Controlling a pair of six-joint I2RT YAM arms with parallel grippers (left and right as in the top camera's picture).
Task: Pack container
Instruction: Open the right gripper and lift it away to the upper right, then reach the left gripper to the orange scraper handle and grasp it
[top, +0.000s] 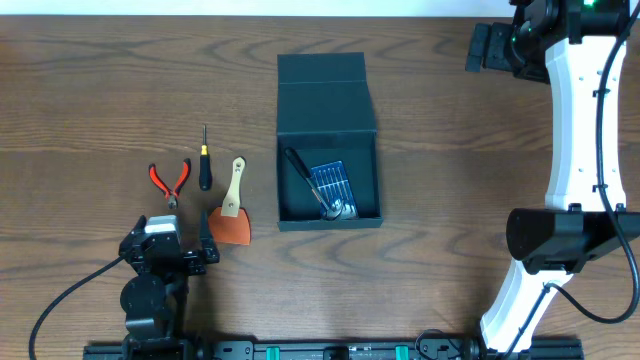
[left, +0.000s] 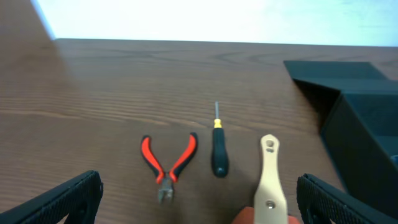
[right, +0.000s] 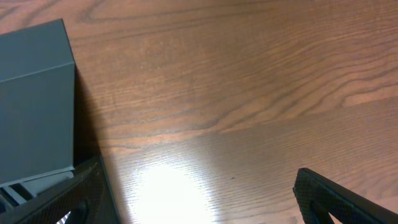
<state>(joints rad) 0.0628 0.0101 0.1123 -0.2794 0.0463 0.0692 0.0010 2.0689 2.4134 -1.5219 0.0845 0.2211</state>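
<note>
The dark teal container (top: 366, 112) stands open at the table's middle, its flap lid folded back. Inside lie a blue flat tool (top: 331, 182) and a black-handled tool (top: 299, 164). Left of it lie red pliers (top: 170, 180), a black screwdriver (top: 205, 168) and a wooden-handled scraper (top: 232, 205) with an orange blade. My left gripper (top: 168, 238) is open and empty, just in front of these tools; its view shows the pliers (left: 168, 163), screwdriver (left: 219, 152), scraper (left: 271, 180) and container (left: 360, 118). My right gripper (top: 490, 47) is open and empty at the far right, with the container (right: 34, 93) to its left.
The wooden table (top: 110, 90) reaches to a white edge at the back. The white right arm (top: 575, 120) arches over the table's right side, with its base at the front right.
</note>
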